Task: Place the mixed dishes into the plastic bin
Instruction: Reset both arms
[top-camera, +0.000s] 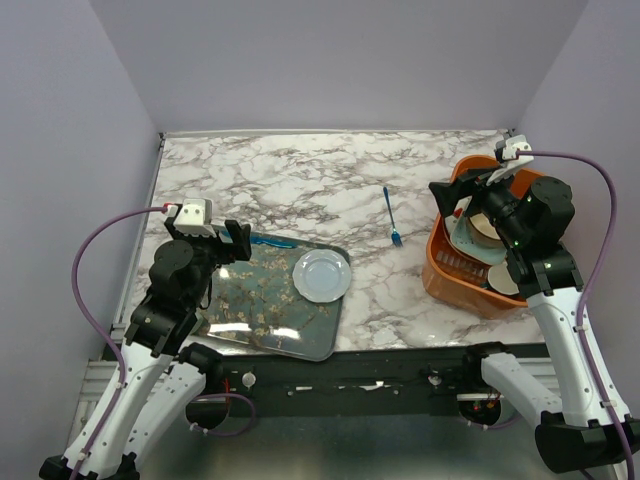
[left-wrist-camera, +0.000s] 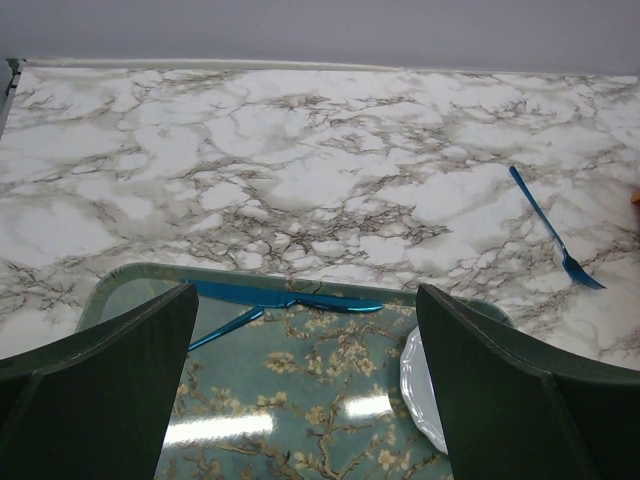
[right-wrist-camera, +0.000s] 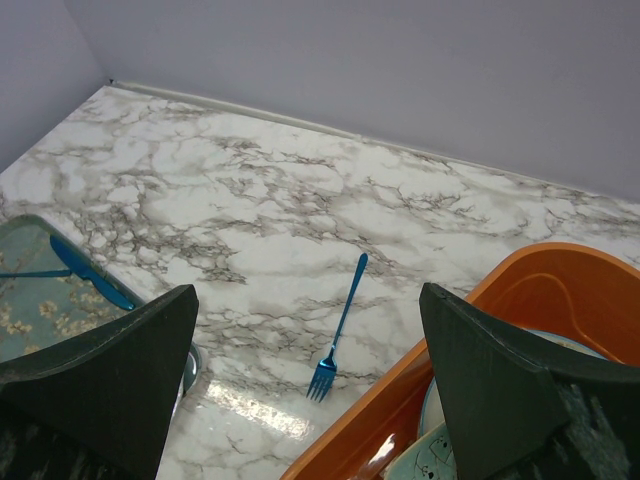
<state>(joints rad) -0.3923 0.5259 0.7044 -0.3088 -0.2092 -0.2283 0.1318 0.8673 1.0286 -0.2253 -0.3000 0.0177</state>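
Top external: dishes (top-camera: 472, 238) are stacked in bin (top-camera: 446, 281), right; plate (top-camera: 322, 275) is left, centre; left gripper (left-wrist-camera: 302, 300) and right gripper (right-wrist-camera: 308, 300) are spread wide, empty.

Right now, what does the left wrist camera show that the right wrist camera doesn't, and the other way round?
Left wrist only: the rim of the pale plate on the floral tray. Right wrist only: the orange bin with dishes inside. Both: the blue fork on the marble table, blue cutlery on the tray, and an open hand, the left hand in one, the right hand in the other.
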